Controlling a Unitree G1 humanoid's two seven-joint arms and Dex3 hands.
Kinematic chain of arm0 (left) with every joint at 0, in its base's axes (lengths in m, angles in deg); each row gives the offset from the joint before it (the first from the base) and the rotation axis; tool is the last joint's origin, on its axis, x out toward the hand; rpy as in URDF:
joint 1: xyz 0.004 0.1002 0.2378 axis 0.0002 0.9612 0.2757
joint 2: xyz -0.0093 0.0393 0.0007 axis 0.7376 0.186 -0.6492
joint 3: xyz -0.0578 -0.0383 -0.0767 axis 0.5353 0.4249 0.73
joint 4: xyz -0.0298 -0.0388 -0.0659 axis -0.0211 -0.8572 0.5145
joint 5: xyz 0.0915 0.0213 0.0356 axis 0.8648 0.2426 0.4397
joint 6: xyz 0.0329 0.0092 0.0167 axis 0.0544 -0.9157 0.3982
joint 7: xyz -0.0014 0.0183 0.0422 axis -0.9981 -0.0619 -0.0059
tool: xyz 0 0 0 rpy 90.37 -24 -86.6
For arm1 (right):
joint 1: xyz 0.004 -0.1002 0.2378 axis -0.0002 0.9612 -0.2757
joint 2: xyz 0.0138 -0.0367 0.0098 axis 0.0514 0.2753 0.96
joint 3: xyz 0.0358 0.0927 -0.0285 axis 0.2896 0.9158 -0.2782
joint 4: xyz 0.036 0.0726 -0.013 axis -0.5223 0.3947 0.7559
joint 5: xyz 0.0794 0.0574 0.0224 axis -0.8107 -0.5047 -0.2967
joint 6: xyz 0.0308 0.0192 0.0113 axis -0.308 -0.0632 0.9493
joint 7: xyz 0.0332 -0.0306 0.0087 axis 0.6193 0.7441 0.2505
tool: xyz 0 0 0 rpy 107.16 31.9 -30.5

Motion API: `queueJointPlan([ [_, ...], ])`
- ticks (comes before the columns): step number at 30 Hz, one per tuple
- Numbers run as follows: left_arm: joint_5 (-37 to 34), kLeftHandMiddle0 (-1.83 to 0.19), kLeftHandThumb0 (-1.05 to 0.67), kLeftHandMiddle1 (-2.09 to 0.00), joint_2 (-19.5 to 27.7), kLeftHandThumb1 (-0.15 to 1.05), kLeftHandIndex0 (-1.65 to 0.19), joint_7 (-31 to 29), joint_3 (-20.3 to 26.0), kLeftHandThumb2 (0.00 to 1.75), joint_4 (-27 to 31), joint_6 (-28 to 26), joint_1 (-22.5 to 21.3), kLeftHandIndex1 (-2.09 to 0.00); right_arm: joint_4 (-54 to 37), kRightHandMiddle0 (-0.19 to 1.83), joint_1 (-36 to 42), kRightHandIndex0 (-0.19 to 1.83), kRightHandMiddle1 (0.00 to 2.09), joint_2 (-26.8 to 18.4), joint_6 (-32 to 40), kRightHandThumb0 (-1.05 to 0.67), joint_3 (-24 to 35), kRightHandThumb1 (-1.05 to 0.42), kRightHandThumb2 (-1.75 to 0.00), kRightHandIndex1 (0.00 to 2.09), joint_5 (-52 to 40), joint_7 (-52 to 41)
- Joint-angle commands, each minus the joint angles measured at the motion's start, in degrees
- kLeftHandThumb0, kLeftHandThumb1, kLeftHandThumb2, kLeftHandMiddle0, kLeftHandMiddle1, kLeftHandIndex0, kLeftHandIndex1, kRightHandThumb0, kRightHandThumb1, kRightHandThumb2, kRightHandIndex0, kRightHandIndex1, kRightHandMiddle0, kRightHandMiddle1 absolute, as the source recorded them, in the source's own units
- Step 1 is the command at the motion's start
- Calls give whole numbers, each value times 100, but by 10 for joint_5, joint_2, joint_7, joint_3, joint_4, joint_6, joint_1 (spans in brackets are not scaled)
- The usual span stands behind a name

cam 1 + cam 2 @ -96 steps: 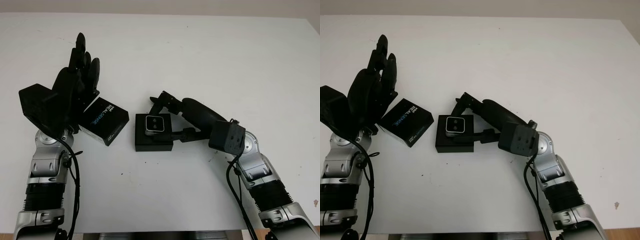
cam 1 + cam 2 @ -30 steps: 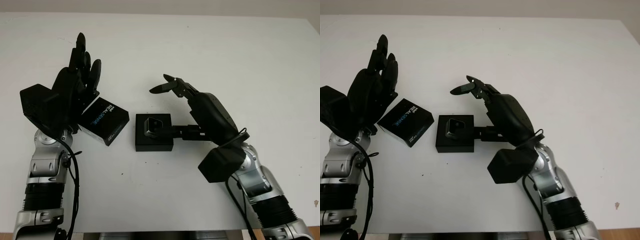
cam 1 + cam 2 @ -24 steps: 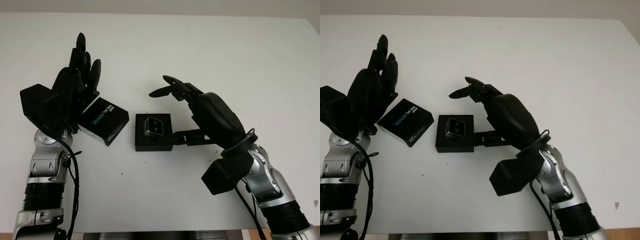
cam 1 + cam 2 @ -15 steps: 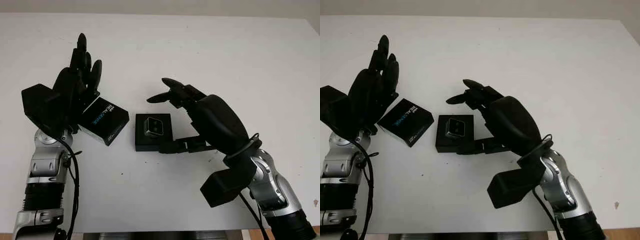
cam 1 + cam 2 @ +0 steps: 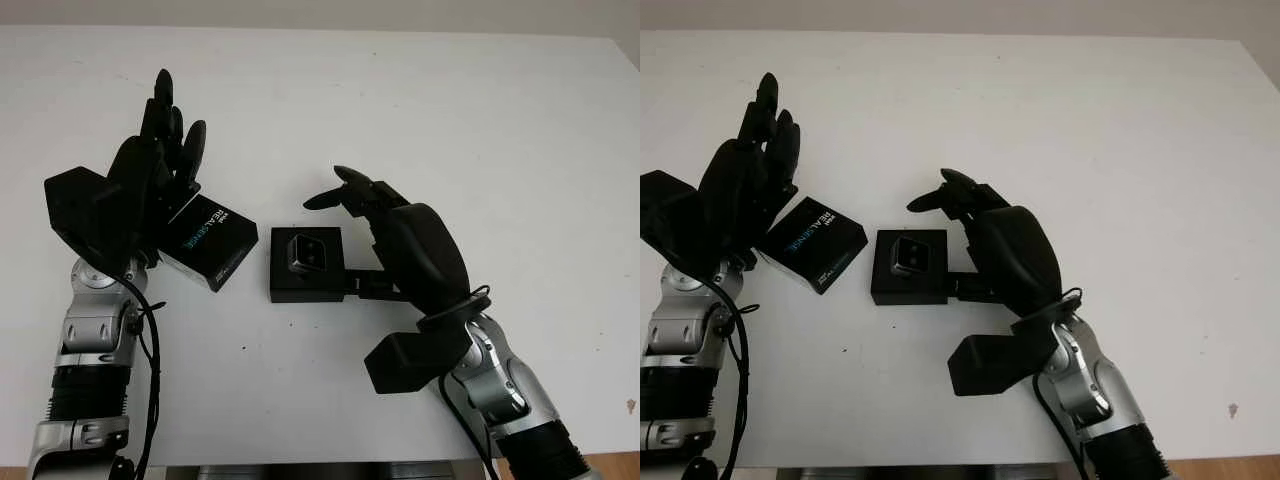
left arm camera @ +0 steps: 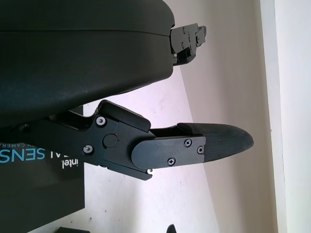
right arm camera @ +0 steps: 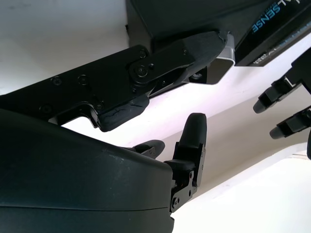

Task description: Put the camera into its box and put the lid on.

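Observation:
The small silver camera [image 5: 307, 252] lies inside the open black box [image 5: 305, 285] at the table's middle. My right hand [image 5: 342, 240] is open at the box's right side. Its fingers [image 5: 335, 193] arch over the far right corner and its thumb [image 5: 372, 289] reaches along the near right edge. Just left of the box lies the black lid [image 5: 207, 245], printed REALSENSE and turned at an angle. My left hand [image 5: 168, 150] stands open and upright against the lid's far left edge. The right wrist view shows the camera [image 7: 219, 65], the box [image 7: 189, 17] and the lid [image 7: 274, 29].
The white table [image 5: 450, 110] spreads wide behind and to the right. Its front edge [image 5: 300, 468] runs just before my forearms.
My right hand, which lay low around the camera 3.2 s ago, has lifted off it and its fingers now hover lower and closer to the box than a second ago. Left hand and lid are unchanged.

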Motion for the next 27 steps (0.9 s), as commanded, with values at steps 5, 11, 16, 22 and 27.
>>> queueJointPlan([
  [5, -3, 19, -76, 0, 0, 105, 19, 1, 4, 52, 3, 5, -3, 0, 1, 14, -3, 33, 122, 5, 10, -76, -4, -93, -5, 24, -11, -5],
  [11, -1, 19, -77, 0, 3, 105, 19, -1, 4, 53, -2, 11, -4, 0, -5, 16, -1, 32, 122, -3, 4, -78, -7, -95, -6, 26, -7, -8],
  [16, 1, 19, -78, 0, 3, 105, 19, 1, 3, 52, -2, 11, -5, 0, -25, 17, 6, 31, 123, -18, 3, -78, -9, -97, -6, 29, 0, -21],
  [22, 9, 19, -80, 0, 6, 105, 19, 3, 1, 52, 3, 9, -5, 0, -42, 17, 14, 28, 121, -39, 3, -78, -15, -96, -5, 30, 10, -35],
  [27, 6, 19, -79, 0, 4, 105, 19, -2, 3, 54, 3, 13, -4, 0, -46, 22, 17, 30, 116, -51, 4, -78, -22, -93, -5, 31, 32, -38],
])
